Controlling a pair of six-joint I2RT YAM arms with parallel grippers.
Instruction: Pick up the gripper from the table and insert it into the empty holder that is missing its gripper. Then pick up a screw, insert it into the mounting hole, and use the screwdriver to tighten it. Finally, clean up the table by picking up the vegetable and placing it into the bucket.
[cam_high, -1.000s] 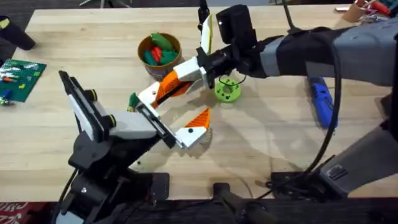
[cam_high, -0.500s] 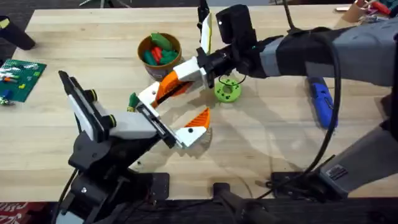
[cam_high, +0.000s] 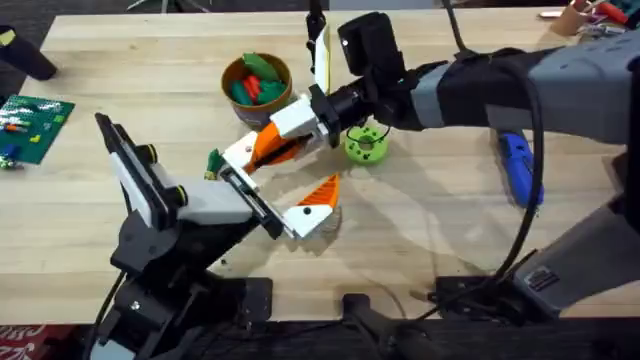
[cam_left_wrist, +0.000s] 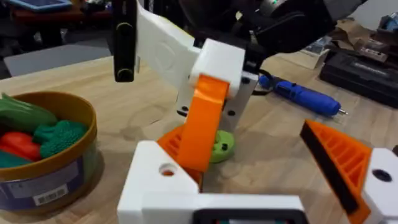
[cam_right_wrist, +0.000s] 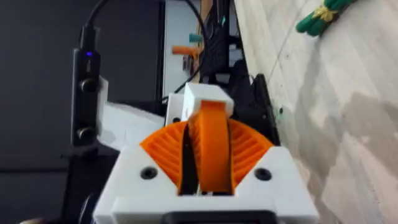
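Note:
My right gripper (cam_high: 300, 124) reaches across the table and is shut on the gripper (cam_high: 262, 148), a short white piece with an orange tip. Its white lower end (cam_left_wrist: 163, 177) rests against one end of the holder (cam_high: 248, 196), the black bar at the tip of the left arm. My left gripper (cam_high: 278, 192) carries one mounted white-and-orange finger (cam_high: 314, 205) at the bar's other end, with a wide gap between. The small dark-green vegetable (cam_high: 213, 162) lies beside the holder. The tan bucket (cam_high: 232, 70) stands behind. The blue screwdriver (cam_high: 520, 165) lies at the right.
The bucket holds green and red toy pieces (cam_high: 254, 82). A lime-green disc (cam_high: 366, 146) sits just under the right arm's wrist. A green circuit board (cam_high: 32, 125) lies at the far left edge. Bare wood stretches along the table's front right.
My right arm has shifted slightly left with the gripper piece, tilting it a little steeper against the holder. The left arm has not moved.

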